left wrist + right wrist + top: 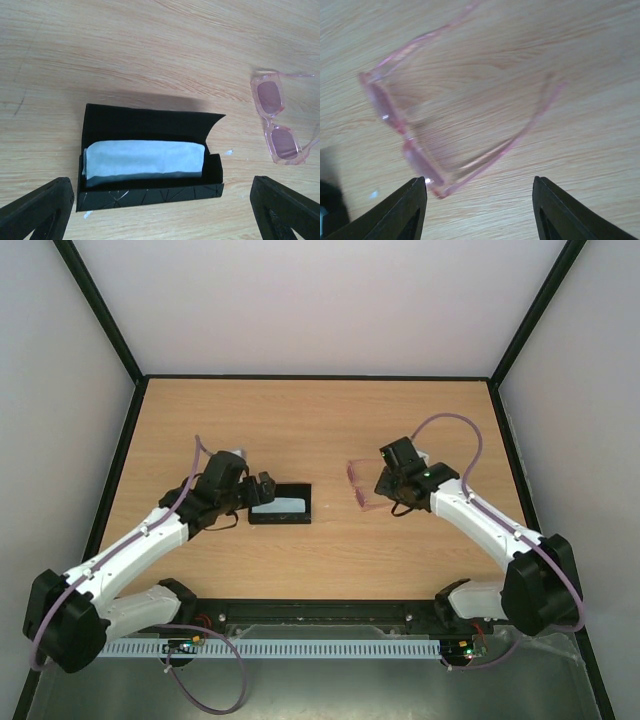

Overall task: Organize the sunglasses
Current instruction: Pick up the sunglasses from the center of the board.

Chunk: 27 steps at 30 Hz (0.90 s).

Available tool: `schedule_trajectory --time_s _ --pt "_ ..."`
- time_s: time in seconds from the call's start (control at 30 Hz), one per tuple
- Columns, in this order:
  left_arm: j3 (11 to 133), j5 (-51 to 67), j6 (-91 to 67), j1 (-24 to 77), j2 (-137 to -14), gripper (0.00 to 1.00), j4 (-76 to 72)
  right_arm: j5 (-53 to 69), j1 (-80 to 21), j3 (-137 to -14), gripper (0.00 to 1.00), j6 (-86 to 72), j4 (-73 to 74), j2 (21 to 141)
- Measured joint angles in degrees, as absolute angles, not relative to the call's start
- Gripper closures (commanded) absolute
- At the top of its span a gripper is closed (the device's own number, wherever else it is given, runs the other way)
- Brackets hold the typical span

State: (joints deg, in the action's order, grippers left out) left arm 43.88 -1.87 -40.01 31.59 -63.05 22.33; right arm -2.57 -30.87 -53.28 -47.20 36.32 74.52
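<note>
Sunglasses [358, 486] seen from the top camera: lying on the surface [320, 420], at 3 o'clock of the black case [295, 490], near it but apart. The right tool [384, 483] sits at their 3 o'clock side. The left tool [264, 490] is at the case's 9 o'clock end.

Left wrist: case lid is up, with a light blue cloth [278, 506] laid inside. The fingers stand wide apart and hold nothing. The pink pair lies at 2 o'clock.

Right wrist, slightly blurred: fingers are parted and the pair lies between and ahead of them, ungripped. Both arms are unfolded, front at 9 o'clock.

Judgement: the pick comes next.
- Closing gently across the frame front would suit, since the thin arms look likely to flex or slip.
- The arms probably need folding before the pair fits the case.
- The left tool could steady either one.
</note>
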Motion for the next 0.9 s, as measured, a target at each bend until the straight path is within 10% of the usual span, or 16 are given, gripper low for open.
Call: schedule_trajectory --time_s 0.9 --pt "38.24 4.14 -39.75 31.33 -58.37 0.01 19.51 2.42 -21.32 -49.08 0.62 -57.36 29.56 89.89"
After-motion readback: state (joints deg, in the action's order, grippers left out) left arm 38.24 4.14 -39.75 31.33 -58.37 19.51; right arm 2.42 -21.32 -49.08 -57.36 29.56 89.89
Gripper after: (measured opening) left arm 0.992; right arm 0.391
